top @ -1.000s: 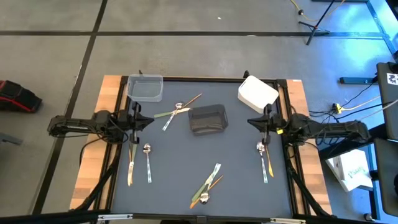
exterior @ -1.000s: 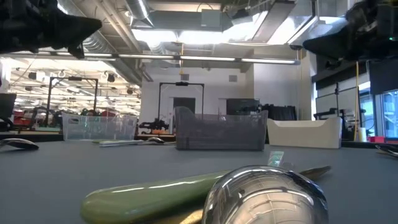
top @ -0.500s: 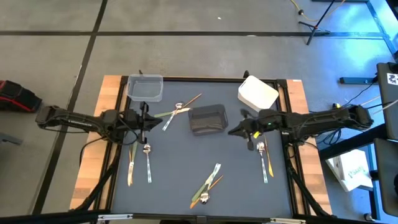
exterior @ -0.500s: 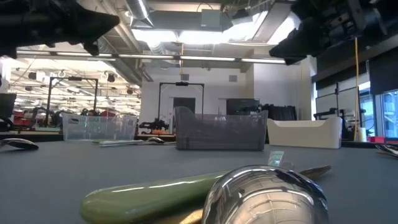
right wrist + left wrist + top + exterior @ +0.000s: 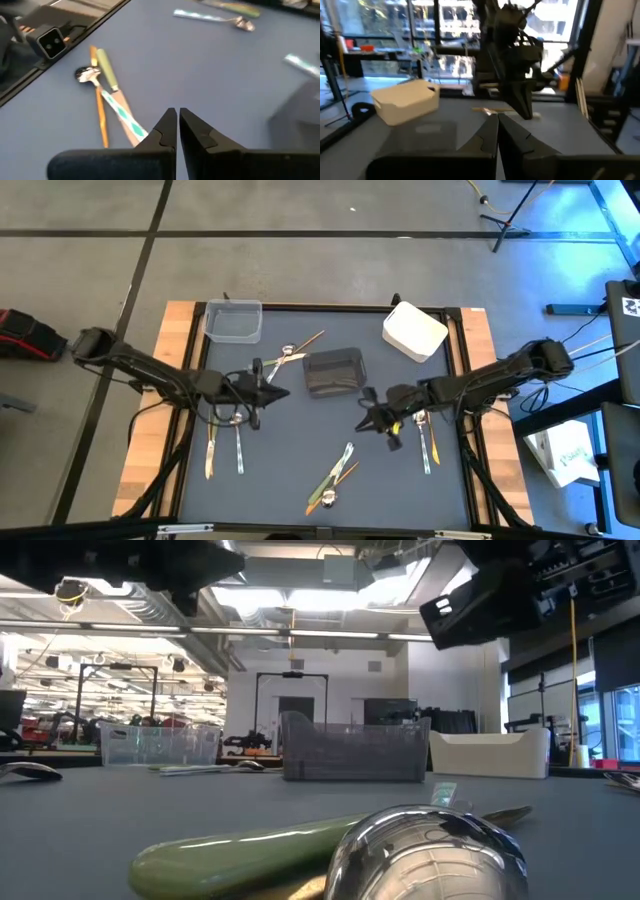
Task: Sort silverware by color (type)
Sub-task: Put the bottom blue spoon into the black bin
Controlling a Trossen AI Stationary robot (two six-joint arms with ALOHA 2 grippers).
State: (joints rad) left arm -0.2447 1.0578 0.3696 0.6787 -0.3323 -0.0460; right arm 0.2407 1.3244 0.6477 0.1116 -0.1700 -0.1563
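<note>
The silverware lies flat on the dark mat in several small groups. One is at the far middle (image 5: 285, 358), a knife and a spoon at the left (image 5: 225, 442), a crossed group at the near middle (image 5: 335, 475) and one at the right (image 5: 425, 435). My left gripper (image 5: 282, 392) is shut and empty above the mat, just left of the dark grey tub (image 5: 334, 370). My right gripper (image 5: 362, 423) is shut and empty above the near-middle group. Its wrist view shows a silver spoon (image 5: 87, 75), a green handle (image 5: 107, 70) and a tan stick (image 5: 100, 117) there.
A clear tub (image 5: 234, 321) stands at the far left and a white tub (image 5: 414, 331) at the far right. The low view shows a green handle (image 5: 240, 855) and a silver spoon bowl (image 5: 430, 855) close to the camera. Bare mat lies between the two grippers.
Both arms have reached in from the table's sides toward its middle. My left gripper has gone toward the right edge, up to the dark grey tub. My right gripper has gone toward the left and near edges and tipped down over the near-middle utensils. No utensil has moved.
</note>
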